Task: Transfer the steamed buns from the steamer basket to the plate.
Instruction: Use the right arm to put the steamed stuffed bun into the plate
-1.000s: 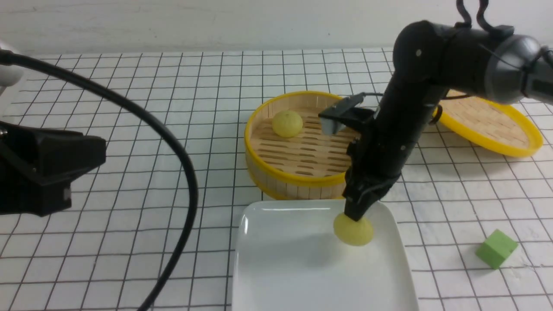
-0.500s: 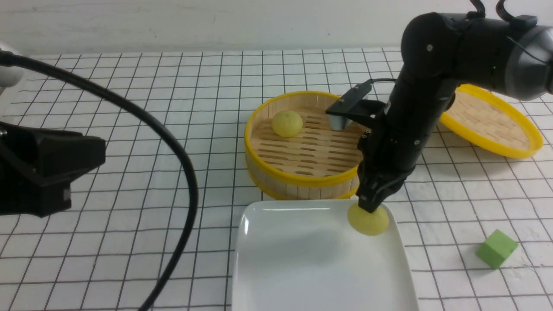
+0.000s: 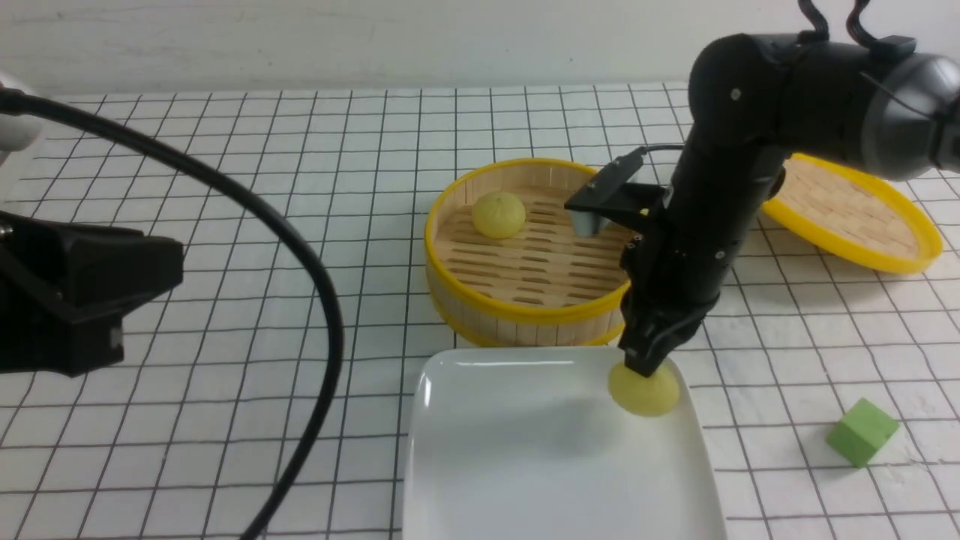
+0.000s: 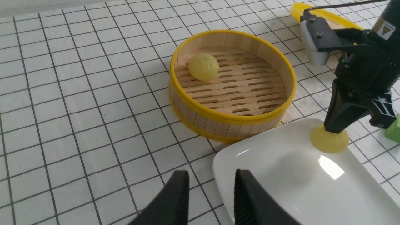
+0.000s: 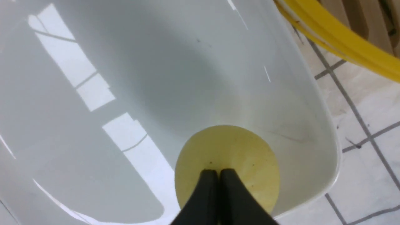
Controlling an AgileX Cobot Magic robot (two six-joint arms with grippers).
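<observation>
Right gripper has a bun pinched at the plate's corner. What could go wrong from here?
1. The held bun is at the far right corner of the plate, close to its rim; once released it might roll off.
2. The right gripper is shut on only a small pinch of the bun's top, so it may slip or deform.
3. Reaching for the second bun, the arm could clip the steamer basket rim.

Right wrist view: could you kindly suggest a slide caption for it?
Shut jaws pinch the top of a bun at a corner of the white plate.
</observation>
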